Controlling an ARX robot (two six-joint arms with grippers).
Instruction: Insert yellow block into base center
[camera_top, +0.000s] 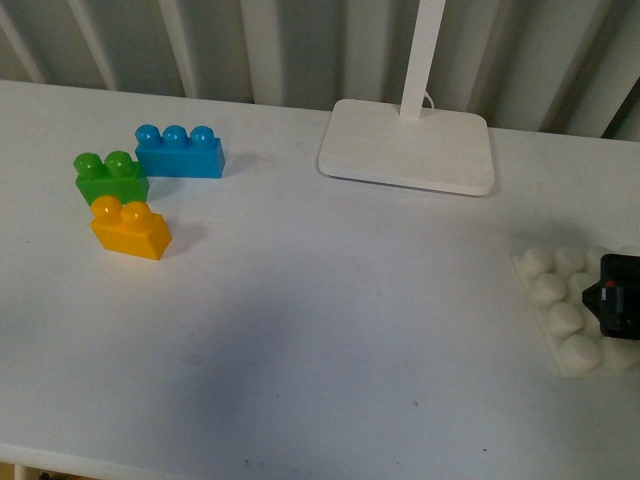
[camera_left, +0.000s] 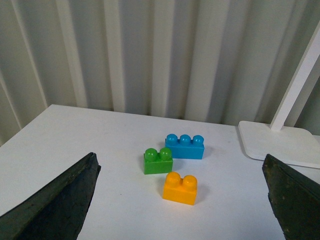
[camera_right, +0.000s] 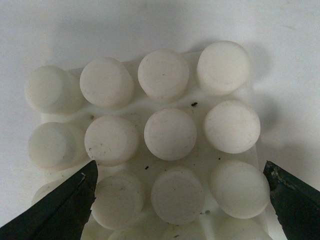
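The yellow block (camera_top: 130, 228) sits on the left of the table (camera_top: 330, 330), just beside a green brick (camera_top: 110, 175) and well apart from the base (camera_top: 565, 320) at the far right. The left hand (camera_left: 180, 160) is nearer: spread wide and empty, block straight ahead, its long side lying roughly across the gap. The right hand (camera_right: 180, 167), likewise spread and empty, hovers over the base.

Small yellow plastic two-stud block (camera_top: 130, 230) at left of white table (camera_top: 320, 340); green two-stud brick (camera_top: 110, 177) just behind it, blue three-stud brick (camera_top: 180, 152) beside that, rear right. Smooth white lamp foot (camera_top: 408, 146) far back, centre-right; flat white studded plastic base (camera_top: 560, 300) at right edge.
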